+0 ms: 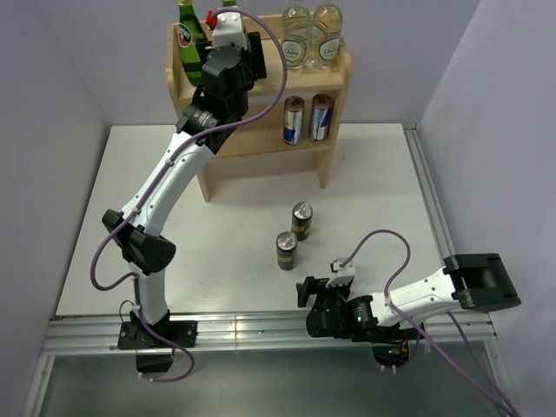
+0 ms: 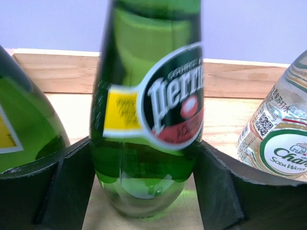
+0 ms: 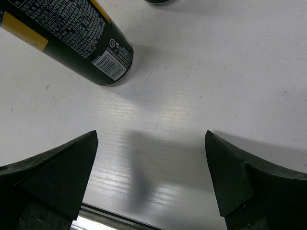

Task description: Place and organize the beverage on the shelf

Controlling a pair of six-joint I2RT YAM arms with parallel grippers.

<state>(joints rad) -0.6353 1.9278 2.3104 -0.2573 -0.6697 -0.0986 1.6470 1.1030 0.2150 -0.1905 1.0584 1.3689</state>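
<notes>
The wooden shelf [image 1: 337, 65] stands at the back of the table. My left gripper [image 1: 228, 26] is at its top board, open around a dark-green bottle [image 2: 144, 96] with a red-marked label; the bottle's base rests on the board [image 2: 72, 105]. A second green bottle [image 1: 187, 28] stands to its left, also in the left wrist view [image 2: 24, 120]. Two blue-and-silver cans [image 1: 294, 120] [image 1: 321, 117] stand on the lower tier. Two dark cans with yellow bands [image 1: 301, 221] [image 1: 286, 251] stand on the table. My right gripper [image 1: 308, 291] is open and empty just in front of them, the nearer can [image 3: 72, 38] ahead of its fingers.
Two clear bottles with green-white labels [image 1: 296, 36] [image 1: 327, 35] stand on the right of the top board; one is close to my left gripper's right finger [image 2: 278, 134]. The metal rail [image 1: 261, 326] runs along the table's front edge under my right gripper [image 3: 151, 143].
</notes>
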